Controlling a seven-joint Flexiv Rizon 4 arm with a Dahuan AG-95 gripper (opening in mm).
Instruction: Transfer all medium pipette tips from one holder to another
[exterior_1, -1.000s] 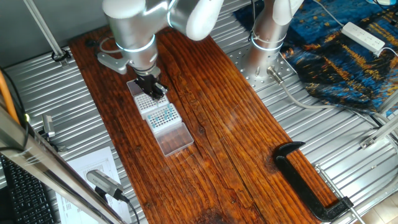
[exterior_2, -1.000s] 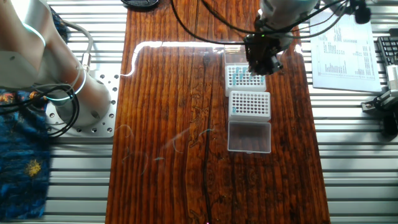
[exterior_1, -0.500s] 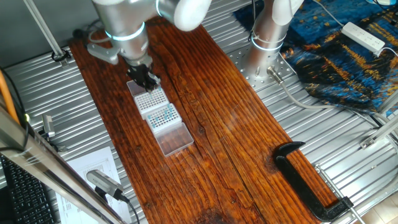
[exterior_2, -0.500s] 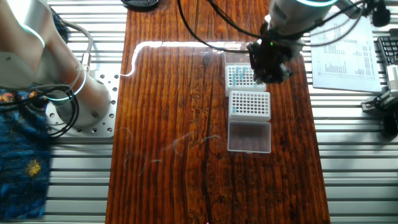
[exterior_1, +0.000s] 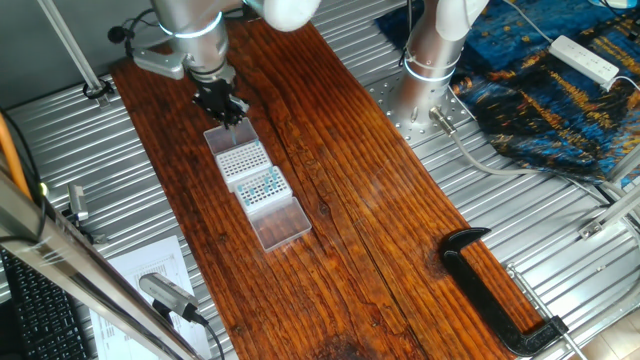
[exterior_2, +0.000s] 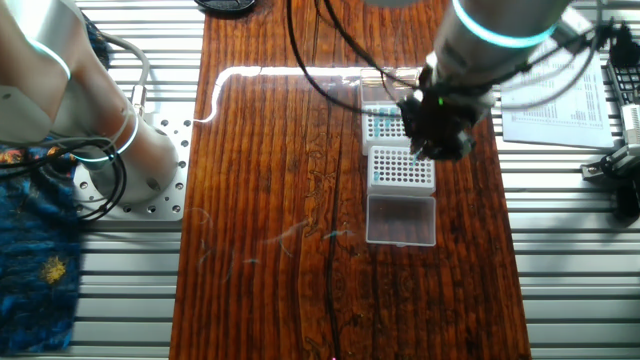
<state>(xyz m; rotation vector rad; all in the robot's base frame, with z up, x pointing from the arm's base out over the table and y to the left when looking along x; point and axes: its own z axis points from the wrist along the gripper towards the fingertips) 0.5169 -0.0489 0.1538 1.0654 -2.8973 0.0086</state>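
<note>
Hanging over the two racks on the wooden desk (exterior_1: 340, 200), the end effector (exterior_1: 222, 104) points down — its fingers grip a blue pipette tip. The medium pipette tips (exterior_1: 262, 185) sit as bluish dots in the rack beside the clear lid (exterior_1: 280, 222).

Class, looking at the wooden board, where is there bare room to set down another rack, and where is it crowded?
Free: the bare stretch of the wooden board between the clear lid and the black clamp. Crowded: around the two tip racks, where the gripper hovers.
</note>
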